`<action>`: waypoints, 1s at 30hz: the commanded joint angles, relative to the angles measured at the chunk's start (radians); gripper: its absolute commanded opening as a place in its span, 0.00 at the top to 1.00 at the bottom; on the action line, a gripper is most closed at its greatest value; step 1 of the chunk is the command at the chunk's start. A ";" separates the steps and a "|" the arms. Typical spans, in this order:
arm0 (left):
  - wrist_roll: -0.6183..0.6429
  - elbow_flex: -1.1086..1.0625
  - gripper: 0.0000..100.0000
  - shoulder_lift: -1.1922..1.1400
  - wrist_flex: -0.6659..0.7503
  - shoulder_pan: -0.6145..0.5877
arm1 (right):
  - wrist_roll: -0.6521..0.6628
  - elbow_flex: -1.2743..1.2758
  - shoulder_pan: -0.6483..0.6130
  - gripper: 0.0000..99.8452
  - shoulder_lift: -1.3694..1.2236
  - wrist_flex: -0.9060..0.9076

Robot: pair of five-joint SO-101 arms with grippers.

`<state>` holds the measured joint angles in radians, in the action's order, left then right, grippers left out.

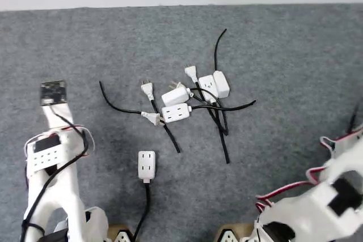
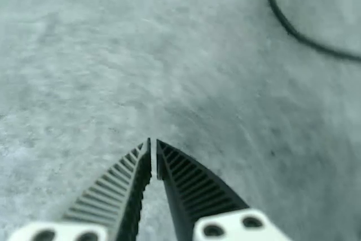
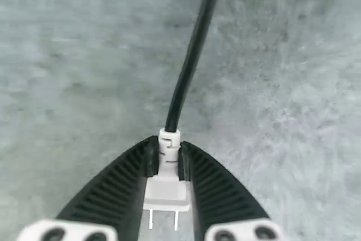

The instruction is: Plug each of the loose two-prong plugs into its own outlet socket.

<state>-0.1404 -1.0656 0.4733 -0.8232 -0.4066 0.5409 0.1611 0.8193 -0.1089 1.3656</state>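
The right tool (image 3: 166,144) is clamped on the body of a white plug (image 3: 164,187), likely keeping its prongs (image 3: 162,219) free for plugging in, while the left tool (image 2: 153,142) hangs pinched together over the grey mat.

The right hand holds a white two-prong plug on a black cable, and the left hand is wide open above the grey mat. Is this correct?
Not quite. The left wrist view shows the left hand shut and empty above the grey mat. The rest is right: the right hand holds a white two-prong plug on a black cable.
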 commanded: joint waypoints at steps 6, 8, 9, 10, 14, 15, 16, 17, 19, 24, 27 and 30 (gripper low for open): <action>-0.115 0.116 0.99 -0.157 -0.120 0.074 | -0.158 -0.032 -0.315 0.99 0.421 0.185; -0.153 0.186 0.99 -0.256 -0.172 0.084 | -0.207 -0.032 -0.429 0.99 0.489 0.202; -0.186 0.216 0.99 -0.295 -0.203 0.091 | -0.232 -0.032 -0.492 0.99 0.522 0.203; -0.230 0.245 0.99 -0.331 -0.239 0.103 | -0.253 -0.031 -0.556 0.99 0.553 0.203; -0.433 0.265 0.99 -0.365 -0.313 0.175 | -0.318 -0.020 -0.819 0.99 0.628 0.191; -0.476 0.252 0.99 -0.358 -0.318 0.190 | -0.336 -0.014 -0.881 0.99 0.633 0.185; -0.509 0.242 0.99 -0.347 -0.319 0.199 | -0.356 -0.005 -0.946 0.99 0.636 0.173; -0.528 0.231 0.99 -0.333 -0.319 0.207 | -0.377 0.012 -1.004 0.99 0.636 0.157; -0.554 0.211 0.99 -0.307 -0.313 0.212 | -0.413 0.055 -1.112 0.99 0.636 0.114; -0.591 0.193 0.99 -0.279 -0.315 0.233 | -0.442 0.184 -1.322 0.99 0.638 -0.021; -0.592 0.193 0.99 -0.279 -0.313 0.238 | -0.442 0.262 -1.409 0.99 0.639 -0.099; -0.592 0.193 0.99 -0.281 -0.313 0.238 | -0.443 0.333 -1.488 0.99 0.647 -0.185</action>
<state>-0.7204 -0.8784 0.1588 -1.1285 -0.1749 0.1082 0.4710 -0.5923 0.4925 1.2643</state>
